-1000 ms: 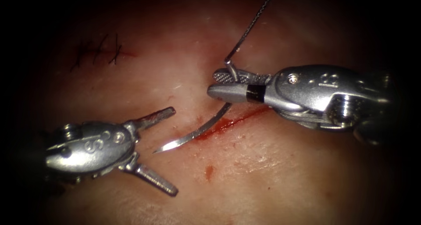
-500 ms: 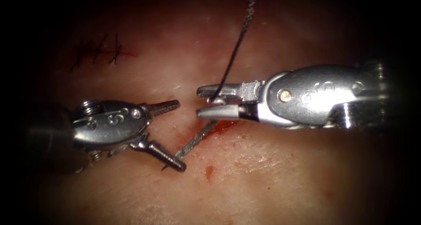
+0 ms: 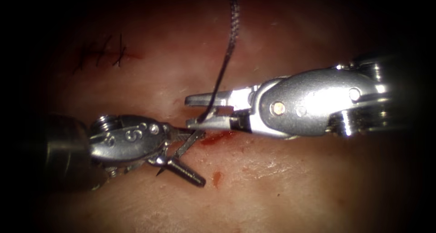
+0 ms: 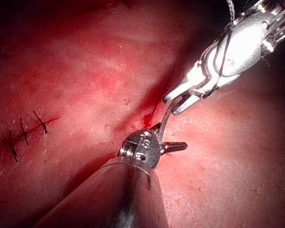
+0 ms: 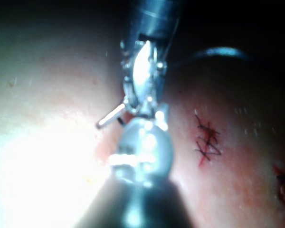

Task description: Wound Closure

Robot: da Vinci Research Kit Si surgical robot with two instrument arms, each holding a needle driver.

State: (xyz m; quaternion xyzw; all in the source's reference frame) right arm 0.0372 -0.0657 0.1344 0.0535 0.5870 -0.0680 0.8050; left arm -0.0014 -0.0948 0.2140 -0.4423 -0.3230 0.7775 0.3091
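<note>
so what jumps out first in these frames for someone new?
The two shiny steel needle drivers meeting at the short red cut mid-tissue: the right tool holds the curved steel needle near its thread end, and the left tool's open jaws straddle its tip half. Next, the dark braided thread running up from the needle, and the finished black stitches at upper left.

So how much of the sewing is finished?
One short cut, upper left, already has stitches across it. The red cut in the middle has none, so it is left to close. In hand: the right tool holds the needle near its thread end, out of the tissue. The left tool has open jaws around the needle's tip half.
</note>
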